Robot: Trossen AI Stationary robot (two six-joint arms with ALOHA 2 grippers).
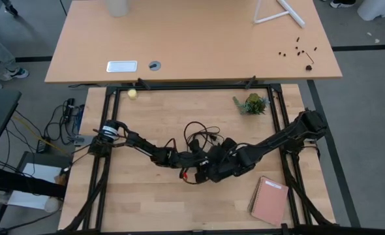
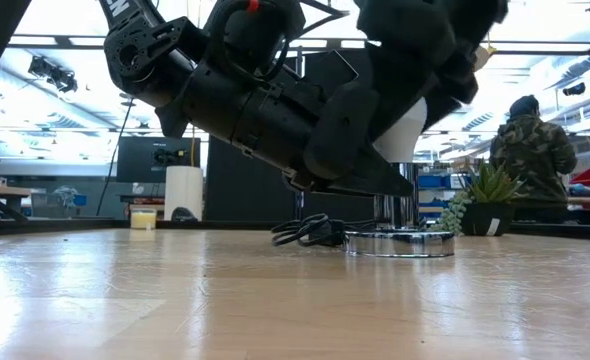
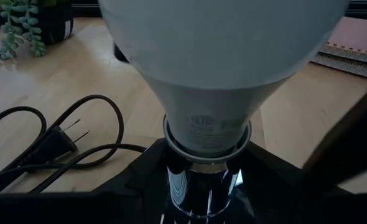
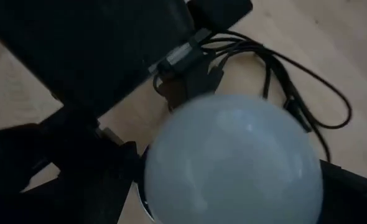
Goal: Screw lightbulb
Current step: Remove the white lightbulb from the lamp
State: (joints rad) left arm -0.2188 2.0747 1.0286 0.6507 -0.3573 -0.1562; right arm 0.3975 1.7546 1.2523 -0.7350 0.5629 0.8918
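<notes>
Already the bulb [image 3: 218, 74] stands upright in the socket [image 2: 400, 243]; final tightening seems left. Left gripper [image 3: 202, 186] clamps the socket stem, while right gripper [image 4: 233, 205] straddles the bulb, whether gripping I cannot tell.

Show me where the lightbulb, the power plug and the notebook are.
lightbulb [image 3: 224, 56]: left wrist view, on its white globe.
power plug [image 3: 60, 142]: left wrist view, on its black body.
notebook [image 1: 269, 200]: high view, centre of its cover.

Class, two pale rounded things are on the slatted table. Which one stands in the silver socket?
The white lightbulb, upright, base in the socket; the small yellowish candle stands by the far edge.
</notes>
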